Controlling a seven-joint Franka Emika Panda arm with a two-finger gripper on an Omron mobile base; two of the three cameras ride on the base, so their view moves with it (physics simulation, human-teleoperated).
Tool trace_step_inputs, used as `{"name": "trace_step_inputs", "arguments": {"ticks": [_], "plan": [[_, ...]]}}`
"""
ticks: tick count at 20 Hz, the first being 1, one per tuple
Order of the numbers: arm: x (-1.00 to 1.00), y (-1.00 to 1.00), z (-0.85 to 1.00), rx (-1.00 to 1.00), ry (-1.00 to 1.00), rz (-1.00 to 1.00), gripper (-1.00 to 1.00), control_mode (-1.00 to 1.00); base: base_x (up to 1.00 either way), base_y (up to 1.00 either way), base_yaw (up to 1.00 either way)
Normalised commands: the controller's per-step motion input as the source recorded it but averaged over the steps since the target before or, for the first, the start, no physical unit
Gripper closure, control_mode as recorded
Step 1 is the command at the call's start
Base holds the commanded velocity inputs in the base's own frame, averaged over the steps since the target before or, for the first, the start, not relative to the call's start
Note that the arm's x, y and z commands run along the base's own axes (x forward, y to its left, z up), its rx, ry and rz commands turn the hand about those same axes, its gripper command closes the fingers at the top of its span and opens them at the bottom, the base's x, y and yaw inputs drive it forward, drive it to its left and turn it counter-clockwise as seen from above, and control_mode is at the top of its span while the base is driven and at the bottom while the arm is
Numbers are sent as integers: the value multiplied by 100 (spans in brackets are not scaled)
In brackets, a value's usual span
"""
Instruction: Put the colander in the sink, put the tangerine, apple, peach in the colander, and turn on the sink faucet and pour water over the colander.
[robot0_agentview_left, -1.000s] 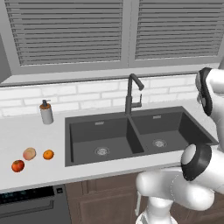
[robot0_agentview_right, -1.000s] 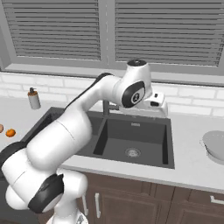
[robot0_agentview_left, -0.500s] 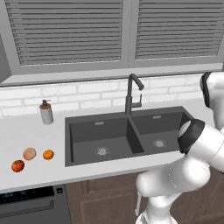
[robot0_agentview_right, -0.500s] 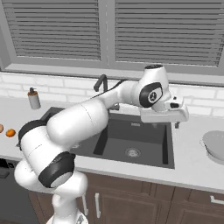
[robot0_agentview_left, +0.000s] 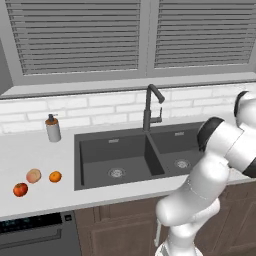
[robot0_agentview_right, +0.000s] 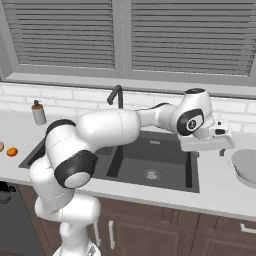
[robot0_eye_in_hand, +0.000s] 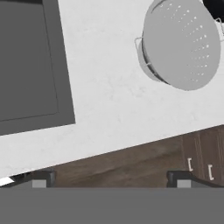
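left base view: behind-left, facing the sink (robot0_agentview_left: 145, 155).
right base view: behind-right, same sink.
hand view: close, looking down beside sink's right rim.

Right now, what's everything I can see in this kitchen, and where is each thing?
colander: one, white-grey with holes, on the counter to the right of the sink, empty.
sink: one, dark charcoal, two basins with steel drains, set in the counter under the window.
faucet: one, black, behind the sink between the basins, no water running.
soap dispenser: one, grey, on the counter to the left of the sink, near the wall.
peach: one, pale tan-pink, on the left counter.
tangerine: one, orange, just right of the peach.
apple: one, red, in front of the peach.
counter: one, white, around the sink.
gripper: one, open, holding nothing, over the counter between the sink and the colander.
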Motion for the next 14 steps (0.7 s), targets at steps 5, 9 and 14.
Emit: {"name": "trace_step_inputs", "arguments": {"ticks": [5,9,14], "plan": [[26,-55,-24,0,0,9,-100,-100,0,0,0],[38,-42,-23,0,0,13,-100,-100,0,0,0],[45,-45,-17,3,0,15,-100,-100,0,0,0]]}}
